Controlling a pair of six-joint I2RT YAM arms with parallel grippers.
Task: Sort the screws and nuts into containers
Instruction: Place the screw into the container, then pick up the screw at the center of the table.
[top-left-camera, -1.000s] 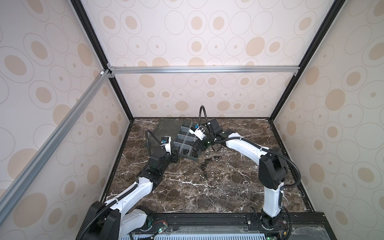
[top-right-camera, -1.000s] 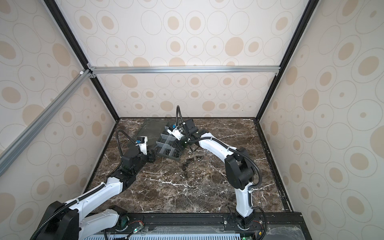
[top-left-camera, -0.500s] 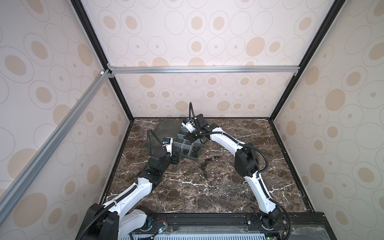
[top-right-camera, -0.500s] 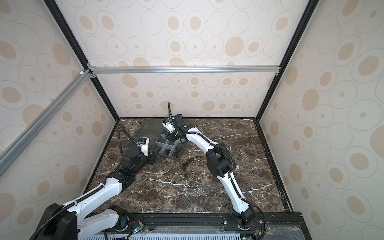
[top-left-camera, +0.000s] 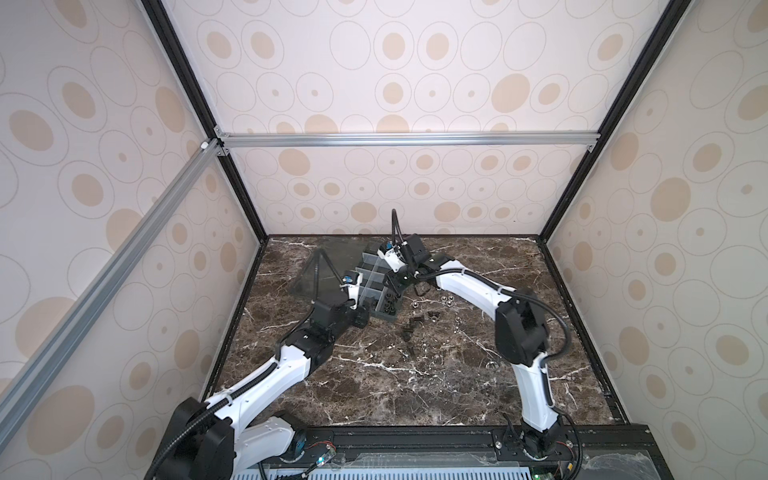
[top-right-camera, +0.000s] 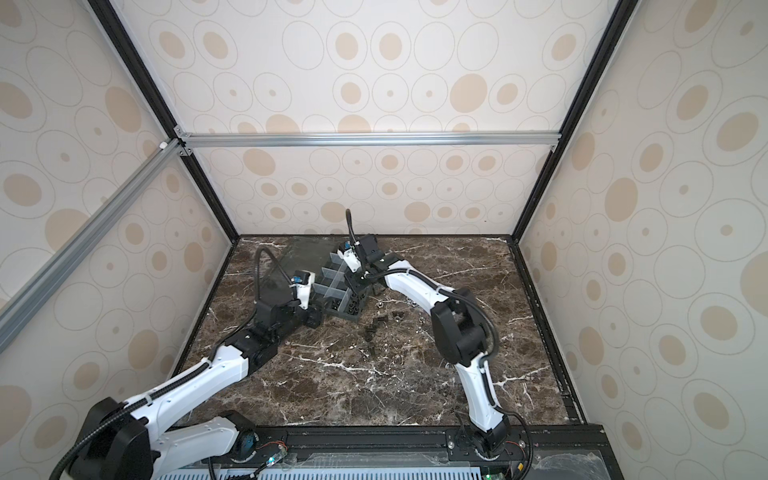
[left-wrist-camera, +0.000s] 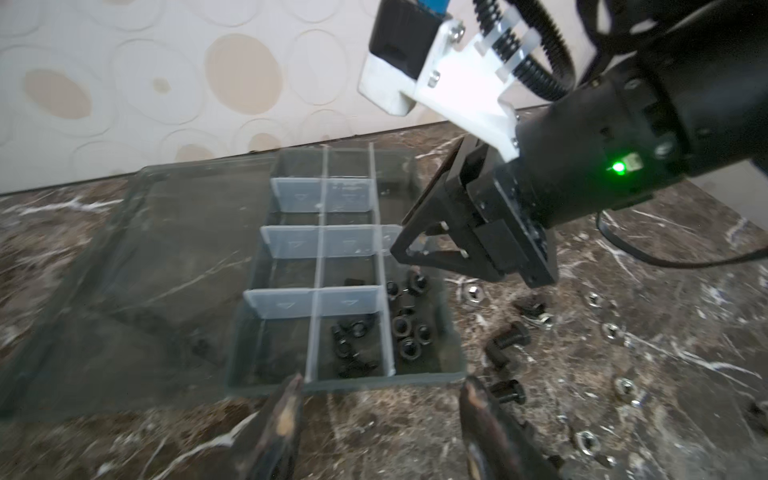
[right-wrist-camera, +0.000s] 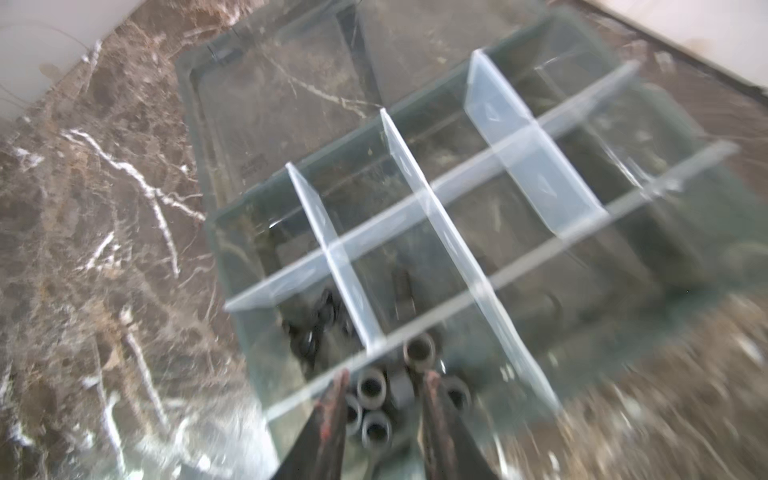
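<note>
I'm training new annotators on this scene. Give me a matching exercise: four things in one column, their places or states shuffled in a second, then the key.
1. silver nuts
2. lid
3. right gripper
4. left gripper

A. open, facing the box's outer wall
B. scattered on the table
C. open, above the black nuts in the box
D. lying flat beside the box

Pairs: 1-B, 2-D, 3-C, 4-A.

This looks like a robot test lab: spotted walls and metal bars stand around two white robot arms on a marble table.
</note>
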